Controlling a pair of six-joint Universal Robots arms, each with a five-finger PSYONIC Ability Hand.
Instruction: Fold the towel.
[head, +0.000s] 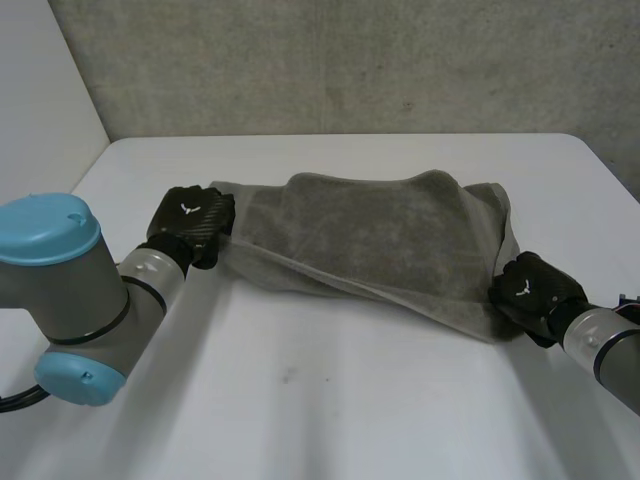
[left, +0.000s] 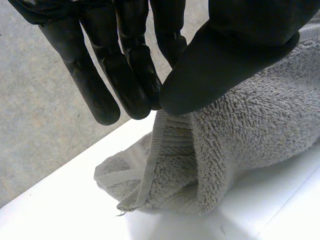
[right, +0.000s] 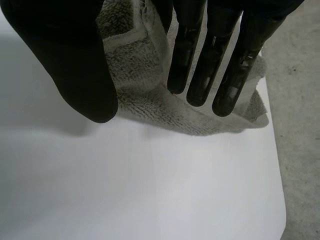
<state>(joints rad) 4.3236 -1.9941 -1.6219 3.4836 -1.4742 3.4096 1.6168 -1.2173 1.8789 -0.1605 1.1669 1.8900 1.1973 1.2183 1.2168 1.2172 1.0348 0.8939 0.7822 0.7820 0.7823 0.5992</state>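
Note:
A grey towel (head: 370, 235) lies bunched and loosely folded across the middle of the white table (head: 330, 400). My left hand (head: 190, 222) is at the towel's left end. In the left wrist view its thumb (left: 225, 55) and fingers (left: 125, 75) pinch the hemmed edge of the towel (left: 170, 140), and a corner hangs down below the grip. My right hand (head: 535, 290) is at the towel's near right corner. In the right wrist view its straight fingers (right: 195, 60) lie over the towel (right: 145, 95), with the thumb (right: 75, 65) held apart beside the cloth.
A grey concrete wall (head: 350, 60) runs along the table's far edge. The table's right edge (right: 277, 165) lies to the right of my right hand, with grey floor past it. Bare table spreads in front of the towel.

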